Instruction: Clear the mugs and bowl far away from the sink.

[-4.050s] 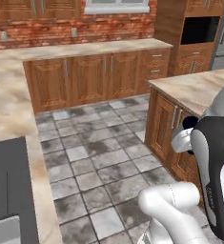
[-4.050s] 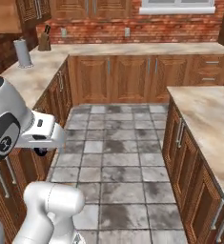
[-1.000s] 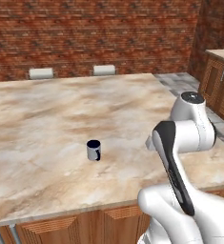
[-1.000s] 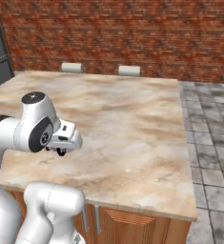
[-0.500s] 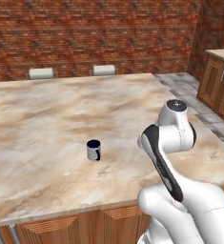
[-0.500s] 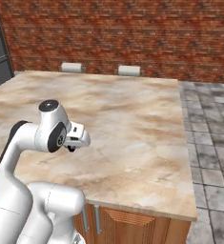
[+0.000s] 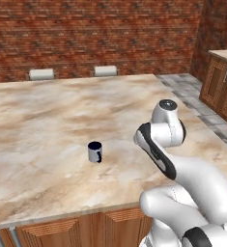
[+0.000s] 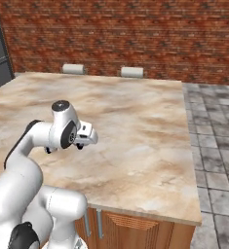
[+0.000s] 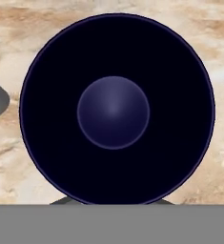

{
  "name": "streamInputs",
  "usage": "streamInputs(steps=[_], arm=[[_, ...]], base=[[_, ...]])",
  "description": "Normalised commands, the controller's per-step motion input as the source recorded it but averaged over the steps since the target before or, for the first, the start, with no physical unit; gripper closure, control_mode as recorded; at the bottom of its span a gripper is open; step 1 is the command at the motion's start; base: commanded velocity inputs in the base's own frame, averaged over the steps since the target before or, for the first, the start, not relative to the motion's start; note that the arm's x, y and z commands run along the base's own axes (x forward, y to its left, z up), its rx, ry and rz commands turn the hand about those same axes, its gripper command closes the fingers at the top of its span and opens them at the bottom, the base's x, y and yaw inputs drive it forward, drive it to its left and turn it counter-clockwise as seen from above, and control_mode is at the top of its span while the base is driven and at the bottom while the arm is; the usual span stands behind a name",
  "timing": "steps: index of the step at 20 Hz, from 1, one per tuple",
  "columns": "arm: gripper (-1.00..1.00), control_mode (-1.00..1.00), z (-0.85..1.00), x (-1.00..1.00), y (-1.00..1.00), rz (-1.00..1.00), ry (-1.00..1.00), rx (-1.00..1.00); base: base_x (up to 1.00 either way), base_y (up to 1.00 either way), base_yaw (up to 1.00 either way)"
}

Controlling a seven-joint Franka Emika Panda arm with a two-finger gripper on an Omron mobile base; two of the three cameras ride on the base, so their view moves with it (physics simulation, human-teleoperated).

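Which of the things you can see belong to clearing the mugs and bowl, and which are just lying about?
Part of the job:
- white mug with dark blue inside and handle, standing on the marble counter
- dark blue round thing, close up in the hand view, probably the other mug

Just there:
- two pale seat backs behind the counter
- wooden cabinets

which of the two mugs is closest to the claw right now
The dark blue mug seen end-on, huge in the hand view, right at the claw. The other mug stands upright on the counter, apart from the arm.
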Motion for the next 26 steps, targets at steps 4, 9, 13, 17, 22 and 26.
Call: streamInputs(steps=[4, 9, 13, 17, 22, 26], arm=[[1.00, -1.00, -0.32, 0.40, 0.00, 0.00, 0.00, 0.00], [1.00, -1.00, -0.37, 0.46, 0.00, 0.00, 0.04, 0.00], [1.00, -1.00, -0.32, 0.41, 0.00, 0.00, 0.02, 0.00], [1.00, -1.00, -0.40, 0.33, 0.00, 0.00, 0.05, 0.00], [1.00, -1.00, -0.40, 0.26, 0.00, 0.00, 0.05, 0.00], [1.00, -1.00, -0.34, 0.26, 0.00, 0.00, 0.03, 0.00]], base=[[0.00, 0.00, 0.00], [0.00, 0.00, 0.00], [0.00, 0.00, 0.00], [0.00, 0.00, 0.00], [0.00, 0.00, 0.00], [0.00, 0.00, 0.00]])
